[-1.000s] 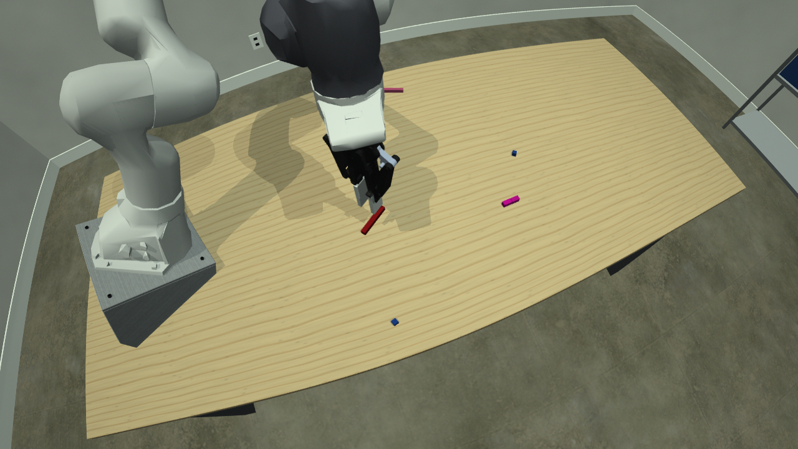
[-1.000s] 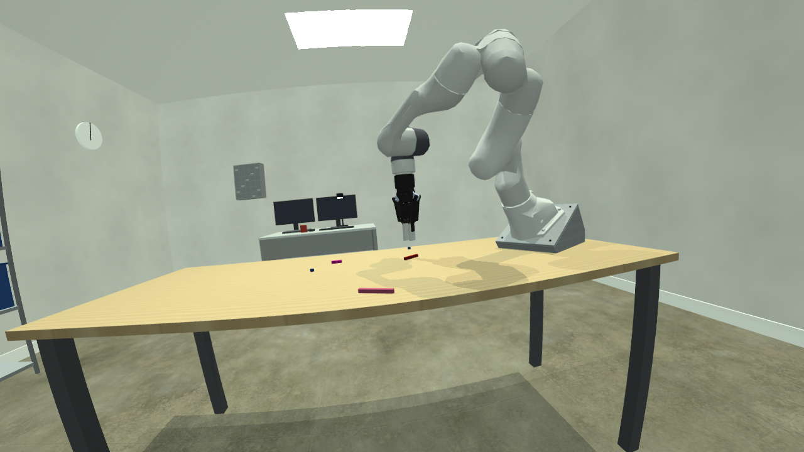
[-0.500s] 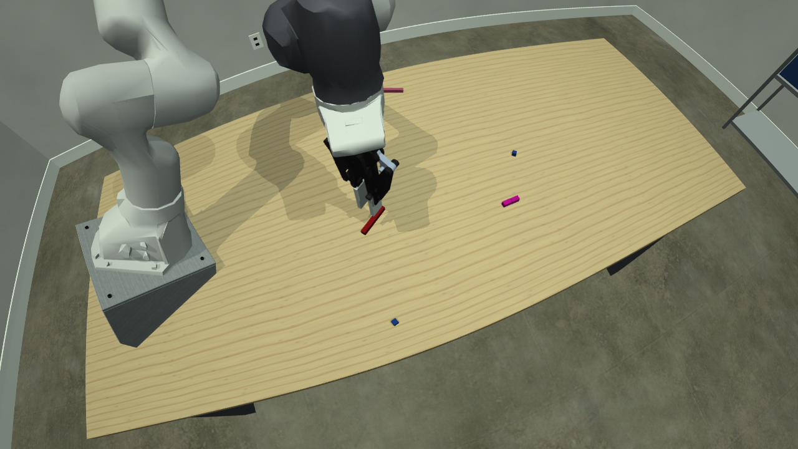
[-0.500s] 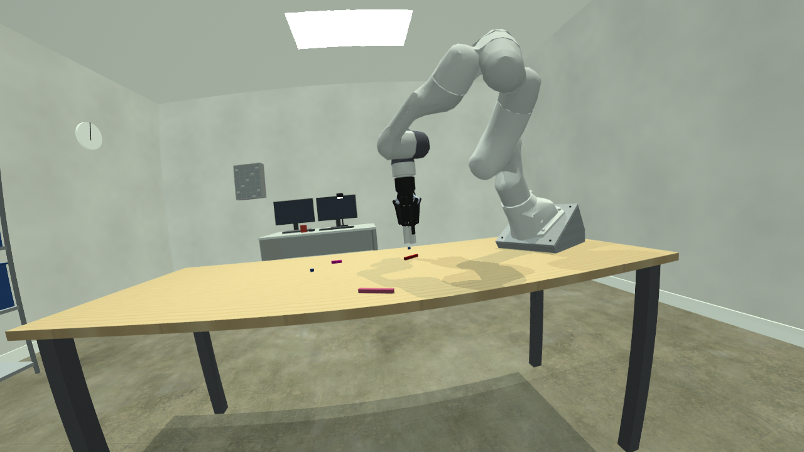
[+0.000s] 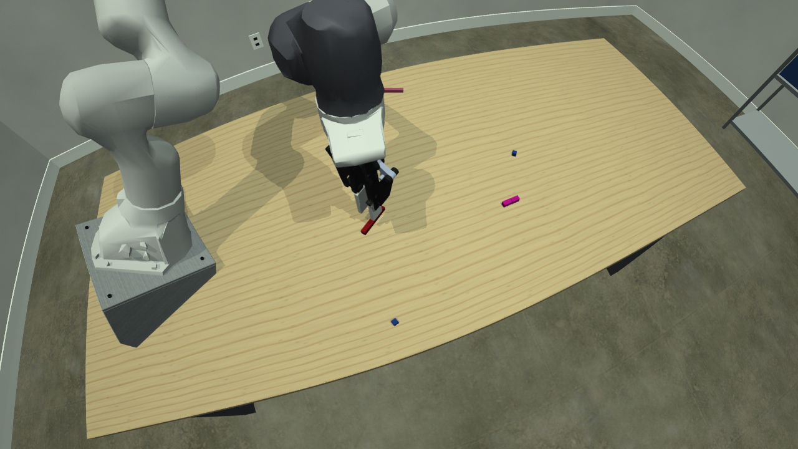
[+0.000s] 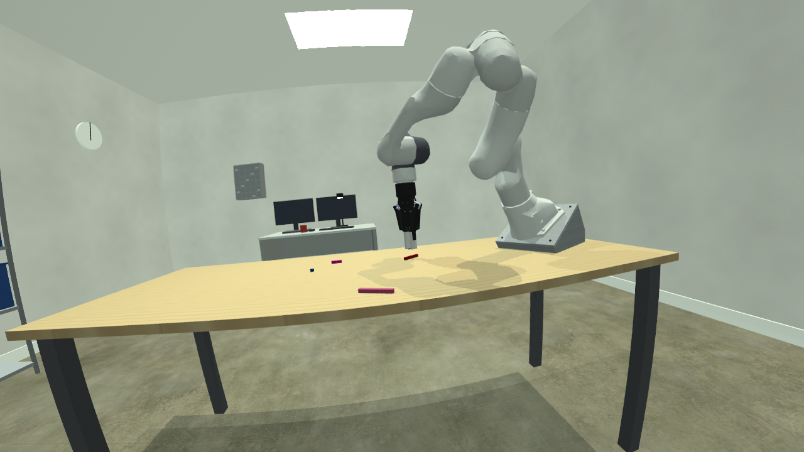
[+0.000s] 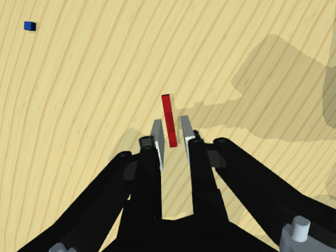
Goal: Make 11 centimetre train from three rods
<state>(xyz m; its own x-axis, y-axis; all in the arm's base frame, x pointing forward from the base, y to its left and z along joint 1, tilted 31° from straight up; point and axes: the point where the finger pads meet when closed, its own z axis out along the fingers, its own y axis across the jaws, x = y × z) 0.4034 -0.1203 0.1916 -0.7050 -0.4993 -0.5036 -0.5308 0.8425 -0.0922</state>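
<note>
The red rod (image 5: 366,226) (image 6: 411,257) (image 7: 166,103) lies flat on the table, set diagonally in the top view. My gripper (image 5: 368,211) (image 6: 410,247) (image 7: 172,128) points down above it. The gripper is open by a narrow gap and holds nothing; in the wrist view the rod's near part shows between the fingertips. One magenta rod (image 5: 506,202) (image 6: 333,262) and a second magenta rod (image 5: 515,198) (image 6: 338,261) lie end to end in a line, touching or almost touching, to the right in the top view.
A blue rod (image 5: 514,153) (image 6: 311,270) lies beyond the magenta pair. Another blue rod (image 5: 394,321) (image 7: 29,26) lies near the table's (image 5: 278,357) lower edge in the top view. A pink rod (image 5: 393,90) (image 6: 375,290) lies near the opposite edge, partly hidden by the arm in the top view.
</note>
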